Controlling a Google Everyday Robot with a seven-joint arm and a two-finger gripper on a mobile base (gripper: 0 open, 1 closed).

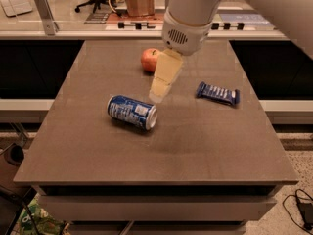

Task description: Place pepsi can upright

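The pepsi can (132, 112) is blue with white print and a silver end. It lies on its side near the middle of the brown table (88, 151), its silver end facing right. My gripper (159, 95) hangs from the white arm above the table, its tip just above and to the right of the can, apart from it. It holds nothing.
A red apple (149, 59) sits at the back of the table, partly behind the gripper. A flat blue snack bar wrapper (218, 93) lies at the right. A glass partition and shelf stand behind the table; cables lie on the floor at the right.
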